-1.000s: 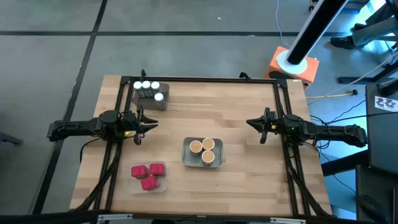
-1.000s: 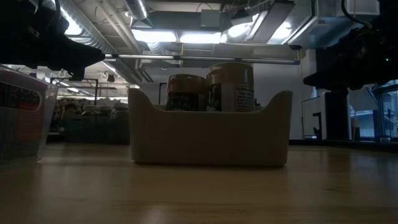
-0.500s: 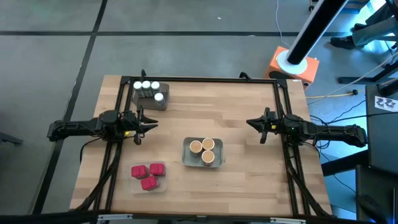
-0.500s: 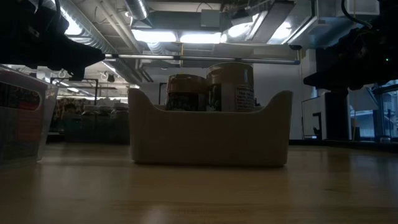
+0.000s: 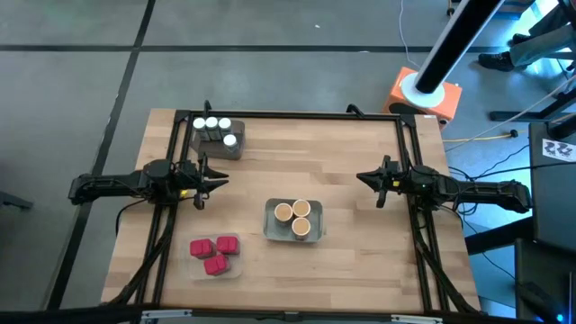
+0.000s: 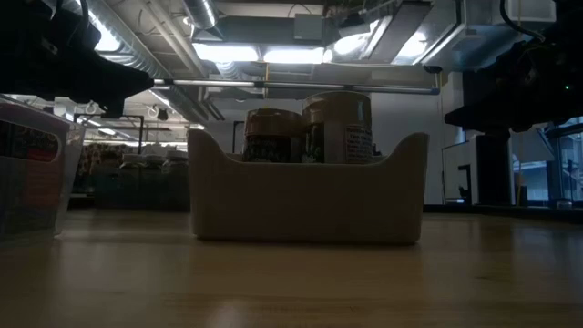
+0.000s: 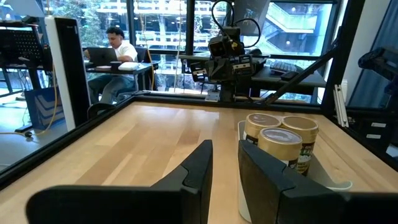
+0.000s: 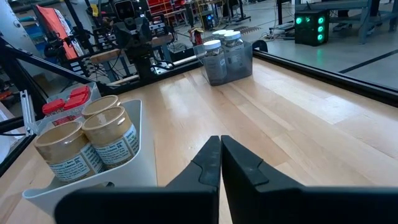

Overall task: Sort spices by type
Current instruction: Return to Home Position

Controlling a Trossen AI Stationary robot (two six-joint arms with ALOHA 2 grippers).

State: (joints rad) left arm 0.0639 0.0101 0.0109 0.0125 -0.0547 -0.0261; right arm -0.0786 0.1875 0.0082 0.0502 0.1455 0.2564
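Three round tan-lidded jars (image 5: 294,217) stand in a light grey tray (image 5: 270,231) near the table's middle. Several white-capped dark jars (image 5: 214,127) stand in a dark tray (image 5: 232,152) at the far left. Three red boxy spices (image 5: 214,253) sit in a clear tray near the left front. My left gripper (image 5: 212,180) hovers at the left edge, slightly open and empty. My right gripper (image 5: 368,179) hovers at the right edge, shut and empty. The tan jars (image 7: 280,137) show in the left wrist view, and the tan jars (image 8: 87,140) in the right wrist view.
A black frame (image 5: 297,115) runs round the table's edges. Bare wood lies between the two grippers and along the near edge. An orange-and-white base (image 5: 423,93) stands beyond the far right corner. A person (image 7: 115,43) sits at a desk beyond the table.
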